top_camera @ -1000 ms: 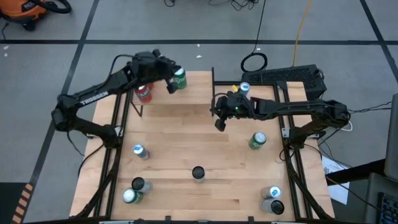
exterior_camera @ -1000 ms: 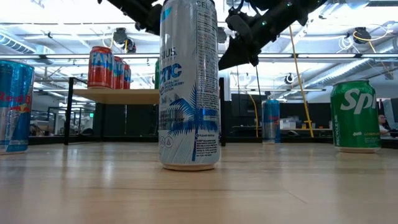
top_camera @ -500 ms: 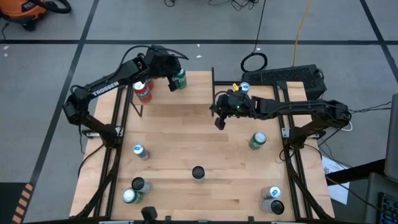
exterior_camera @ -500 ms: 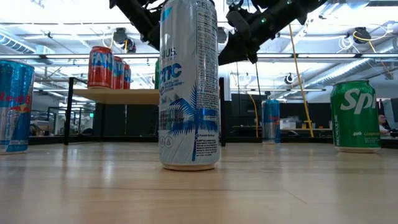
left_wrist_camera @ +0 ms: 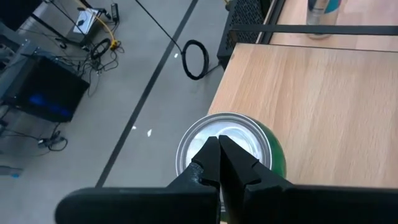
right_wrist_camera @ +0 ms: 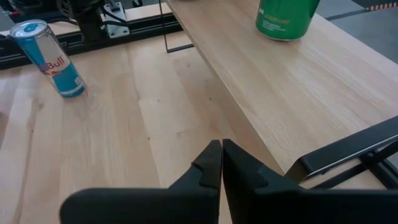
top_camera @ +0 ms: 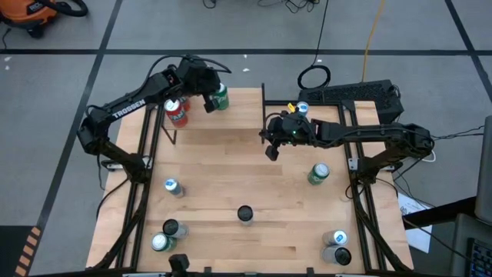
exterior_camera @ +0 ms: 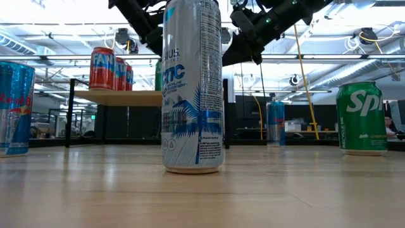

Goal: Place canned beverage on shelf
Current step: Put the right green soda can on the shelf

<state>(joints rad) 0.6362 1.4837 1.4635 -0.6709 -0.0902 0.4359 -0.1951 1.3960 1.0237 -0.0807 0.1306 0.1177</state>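
Your left gripper (left_wrist_camera: 219, 163) hangs directly above a can (left_wrist_camera: 267, 158) standing on the shelf (top_camera: 238, 115), fingers together over its lid; a second can (top_camera: 177, 114) stands on the shelf just beside it. Your right gripper (right_wrist_camera: 221, 163) hovers at the shelf's other end, its closed tips over the table (top_camera: 231, 192) just off the shelf's front edge. Beyond those tips a slim can (right_wrist_camera: 48, 58) stands on the table. Behind the right gripper stands another can (top_camera: 302, 108).
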